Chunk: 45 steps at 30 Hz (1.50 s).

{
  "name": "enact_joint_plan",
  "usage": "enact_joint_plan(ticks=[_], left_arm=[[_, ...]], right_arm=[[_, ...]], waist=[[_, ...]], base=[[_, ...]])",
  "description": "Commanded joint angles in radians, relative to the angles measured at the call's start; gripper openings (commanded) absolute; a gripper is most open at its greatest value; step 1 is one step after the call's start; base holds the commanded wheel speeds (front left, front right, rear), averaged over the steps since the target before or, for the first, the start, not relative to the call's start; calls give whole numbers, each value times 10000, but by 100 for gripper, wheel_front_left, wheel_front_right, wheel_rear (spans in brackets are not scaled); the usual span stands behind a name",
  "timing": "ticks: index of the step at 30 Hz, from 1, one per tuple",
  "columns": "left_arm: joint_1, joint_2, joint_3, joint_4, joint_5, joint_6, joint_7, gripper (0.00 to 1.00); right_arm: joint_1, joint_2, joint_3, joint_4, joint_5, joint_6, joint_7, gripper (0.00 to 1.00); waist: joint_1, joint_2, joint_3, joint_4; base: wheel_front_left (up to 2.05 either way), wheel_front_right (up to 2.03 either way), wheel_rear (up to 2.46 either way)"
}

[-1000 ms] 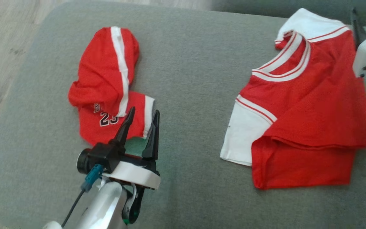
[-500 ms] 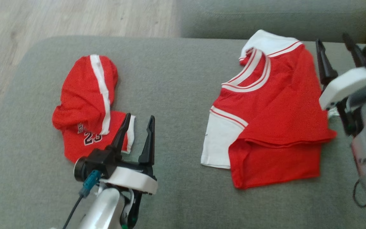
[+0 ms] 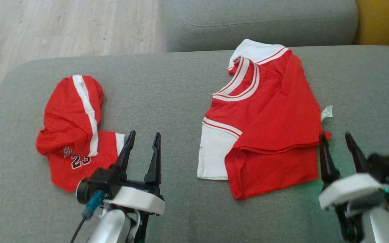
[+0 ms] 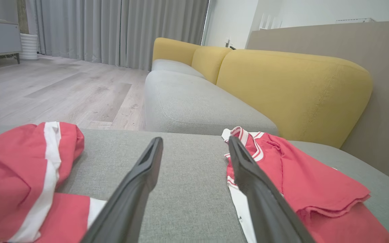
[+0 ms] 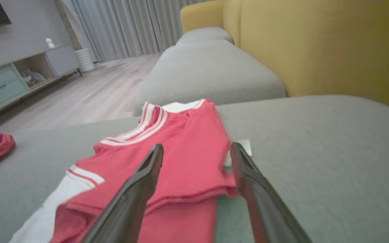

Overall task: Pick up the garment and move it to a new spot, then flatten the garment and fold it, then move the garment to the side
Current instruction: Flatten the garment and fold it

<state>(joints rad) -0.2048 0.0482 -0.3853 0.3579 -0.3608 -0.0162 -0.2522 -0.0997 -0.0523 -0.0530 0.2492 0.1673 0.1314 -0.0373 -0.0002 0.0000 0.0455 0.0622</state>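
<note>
Two red garments lie on the grey sofa seat (image 3: 171, 91). Crumpled red shorts (image 3: 69, 114) with a white stripe and the number 23 lie at the left. A folded red and white shirt (image 3: 268, 114) lies at the right. My left gripper (image 3: 144, 133) stands open and empty just right of the shorts' near edge. In the left wrist view this gripper (image 4: 195, 139) points between the shorts (image 4: 15, 168) and the shirt (image 4: 302, 182). My right gripper (image 3: 335, 135) is open and empty at the shirt's near right corner. The right wrist view has that gripper (image 5: 197, 145) over the shirt's edge (image 5: 181, 152).
A second grey seat cushion (image 3: 258, 20) lies beyond, with a yellow backrest (image 3: 383, 20) at the far right. Wooden floor (image 3: 46, 27) lies past the seat's left edge. A small white tag (image 3: 327, 111) sticks out at the shirt's right side.
The head camera has swung, shifting the whole picture. My right gripper has come from beside the shirt's far right down to its near right corner. Both garments lie as before.
</note>
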Motion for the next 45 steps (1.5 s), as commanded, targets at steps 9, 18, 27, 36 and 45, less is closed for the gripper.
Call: enact_joint_plan(ticks=[9, 18, 27, 36, 45], left_arm=[[-307, 20, 478, -329, 226, -62, -95, 100], [-542, 20, 365, -285, 238, -201, -95, 100], [-760, 20, 408, -221, 306, -300, -95, 100], [-707, 20, 575, -115, 380, -282, -95, 100], [-566, 20, 524, -252, 196, -188, -95, 100]], right_arm=[[-25, 17, -172, -679, 526, -7, -18, 100], [-1579, 19, -1865, 1373, 439, -7, 526, 100], [-2925, 19, -2093, 4091, 392, -7, 548, 100], [-3405, 20, -2377, 5218, -260, -7, 128, 0], [-3456, 19, -4900, 2488, -2629, -7, 1244, 0]], waist=[[2, 0, 392, -213], [2, 0, 1050, 134], [2, 0, 1517, 517], [2, 0, 1238, 381], [2, 0, 945, 80]], base=[[0, 0, 0], [0, 0, 0], [0, 0, 0], [0, 0, 0], [0, 0, 0]])
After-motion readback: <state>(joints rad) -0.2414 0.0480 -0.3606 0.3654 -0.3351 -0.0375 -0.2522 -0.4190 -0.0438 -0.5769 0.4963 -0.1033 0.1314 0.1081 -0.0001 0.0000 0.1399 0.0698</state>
